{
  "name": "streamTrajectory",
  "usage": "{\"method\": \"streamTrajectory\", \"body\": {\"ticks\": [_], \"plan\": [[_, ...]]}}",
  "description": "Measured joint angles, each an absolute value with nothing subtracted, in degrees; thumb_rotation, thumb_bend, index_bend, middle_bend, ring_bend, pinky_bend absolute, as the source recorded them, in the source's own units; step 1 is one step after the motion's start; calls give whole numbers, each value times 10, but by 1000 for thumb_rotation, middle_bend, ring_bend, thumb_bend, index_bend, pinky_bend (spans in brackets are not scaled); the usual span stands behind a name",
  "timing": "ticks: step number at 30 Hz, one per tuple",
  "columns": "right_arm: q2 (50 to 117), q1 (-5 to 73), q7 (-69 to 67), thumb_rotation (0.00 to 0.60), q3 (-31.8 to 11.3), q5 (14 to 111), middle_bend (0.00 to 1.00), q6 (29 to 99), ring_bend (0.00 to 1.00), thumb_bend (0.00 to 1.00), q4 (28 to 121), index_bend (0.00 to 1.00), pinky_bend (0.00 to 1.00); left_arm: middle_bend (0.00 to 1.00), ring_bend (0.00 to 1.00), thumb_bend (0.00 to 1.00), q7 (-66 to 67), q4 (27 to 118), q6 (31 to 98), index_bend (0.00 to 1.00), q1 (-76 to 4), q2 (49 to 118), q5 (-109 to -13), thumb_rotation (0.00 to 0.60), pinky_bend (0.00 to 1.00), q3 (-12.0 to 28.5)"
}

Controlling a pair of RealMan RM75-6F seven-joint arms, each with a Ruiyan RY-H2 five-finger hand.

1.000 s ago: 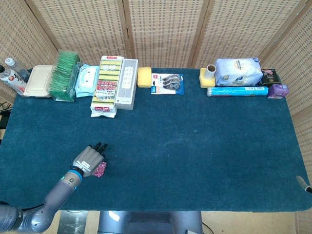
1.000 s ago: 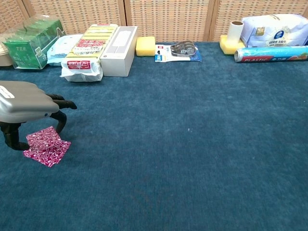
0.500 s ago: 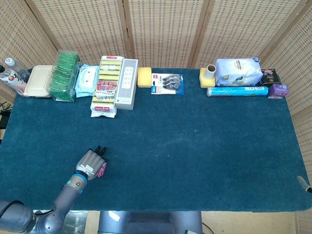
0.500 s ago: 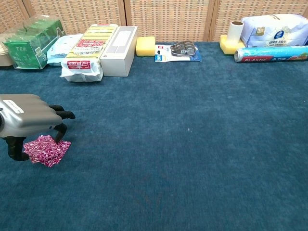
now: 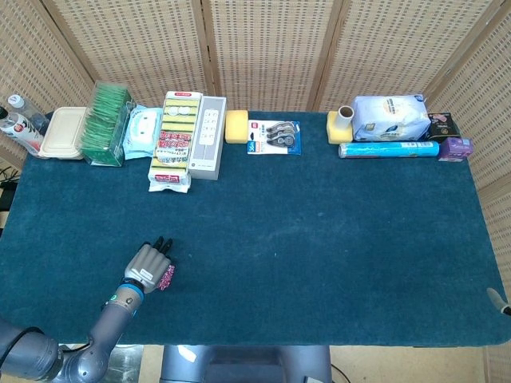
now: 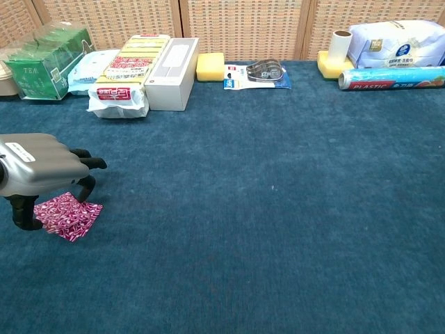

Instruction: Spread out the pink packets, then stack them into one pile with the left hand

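The pink patterned packets lie flat in a small pile on the blue table cloth at the near left, also seen as the packets in the head view. My left hand arches over them, thumb down on the left and a fingertip at their far edge. The pile stays on the cloth and nothing is lifted. In the head view the left hand covers most of the pile. Only a sliver of my right hand shows at the table's near right edge.
Along the back edge stand a green tea box, wipes, sponge packs, a grey box, a yellow sponge, tape dispensers, and a plastic wrap roll. Blue cloth stretches across the middle.
The left hand has drawn back a little toward the near edge and lowered over the pile. The packets have stayed nearly where they were.
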State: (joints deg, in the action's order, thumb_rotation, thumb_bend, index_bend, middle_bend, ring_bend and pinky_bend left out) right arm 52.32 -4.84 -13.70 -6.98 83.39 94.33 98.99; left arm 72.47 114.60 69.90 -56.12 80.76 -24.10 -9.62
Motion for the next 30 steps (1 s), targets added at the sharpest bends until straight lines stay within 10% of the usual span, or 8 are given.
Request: {"method": "streamTrajectory", "body": {"ticks": [30], "plan": [[523, -49, -138, 600, -70, 833, 45, 943, 0, 226, 989, 181, 0, 0, 0, 177, 701, 1156, 704, 238, -579, 799, -223, 600, 299, -99]]}}
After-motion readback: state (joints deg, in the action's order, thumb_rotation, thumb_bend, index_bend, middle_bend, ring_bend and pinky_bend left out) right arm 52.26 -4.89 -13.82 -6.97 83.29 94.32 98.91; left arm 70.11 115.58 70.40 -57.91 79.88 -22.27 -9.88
